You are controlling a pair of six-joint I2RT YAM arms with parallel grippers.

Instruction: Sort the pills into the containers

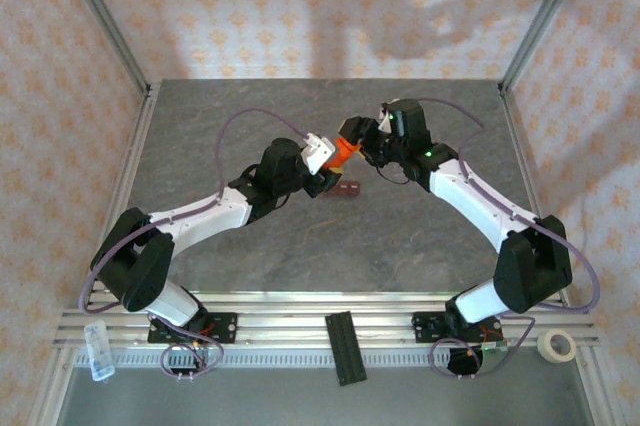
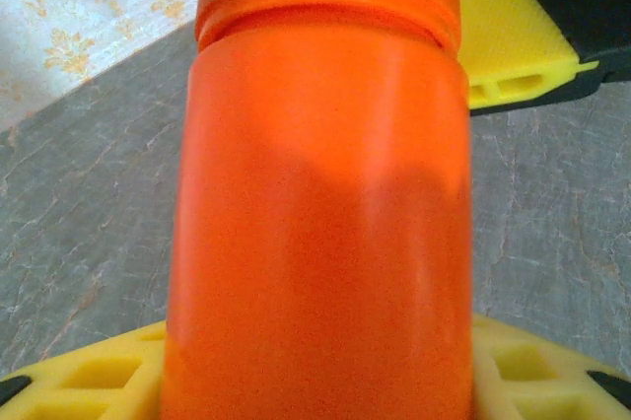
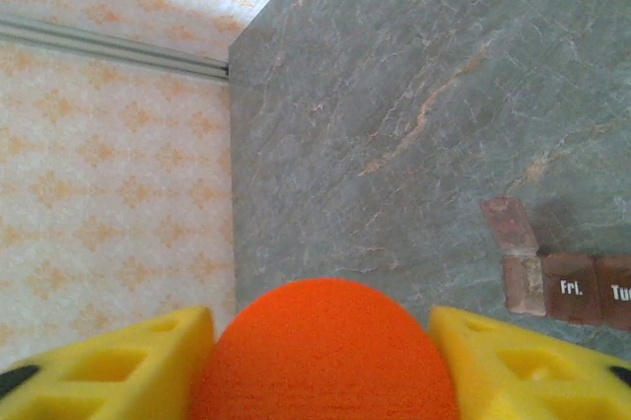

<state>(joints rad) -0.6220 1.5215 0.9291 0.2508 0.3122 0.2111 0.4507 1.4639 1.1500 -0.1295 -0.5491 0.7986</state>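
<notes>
An orange bottle hangs above the middle of the table, and my left gripper is shut on its body. The left gripper's yellow fingers press both sides of the bottle near the bottom of the left wrist view. My right gripper meets the bottle from the far right, its yellow fingers closing around the orange cap. Below the bottle the containers lie on the table as a dark red-brown bar with day labels and one lid flipped open. The pills are hidden.
The grey stone-look tabletop is walled by patterned panels and aluminium posts. On the near rail lie a black bar, a clear small box and a tape roll.
</notes>
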